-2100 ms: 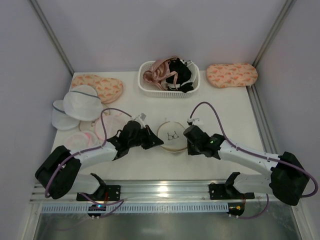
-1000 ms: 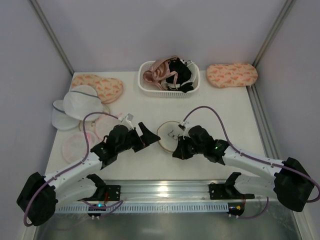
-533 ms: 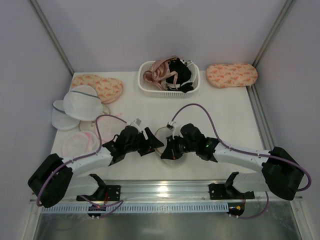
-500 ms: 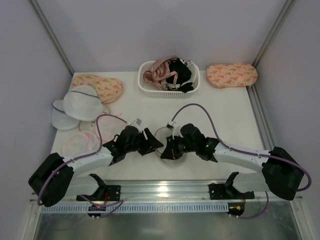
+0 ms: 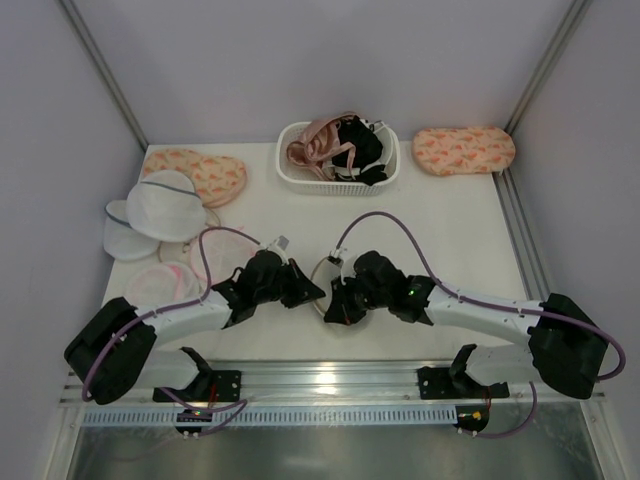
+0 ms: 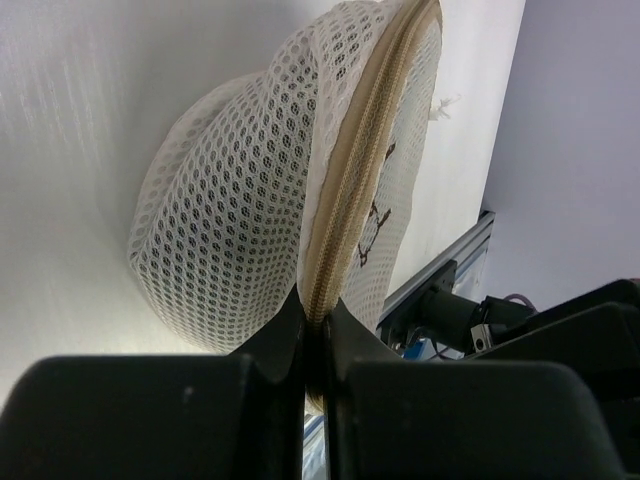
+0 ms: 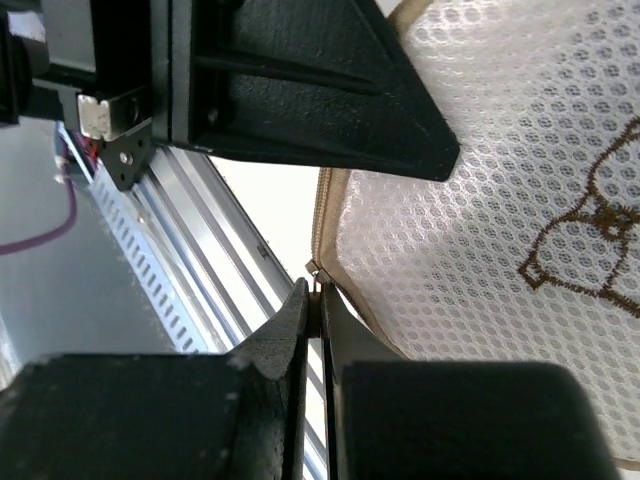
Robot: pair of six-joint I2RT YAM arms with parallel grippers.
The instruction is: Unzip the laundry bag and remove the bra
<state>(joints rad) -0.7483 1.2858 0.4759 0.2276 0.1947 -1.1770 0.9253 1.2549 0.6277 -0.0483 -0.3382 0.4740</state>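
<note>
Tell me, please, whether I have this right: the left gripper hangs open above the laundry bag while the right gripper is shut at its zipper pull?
Not quite: the left wrist view shows the left gripper shut on the tan zipper rim of the laundry bag, not open above it. The right gripper is indeed shut at the zipper pull.

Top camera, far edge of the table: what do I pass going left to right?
Orange-patterned pouch → white basket → second orange-patterned pouch.
</note>
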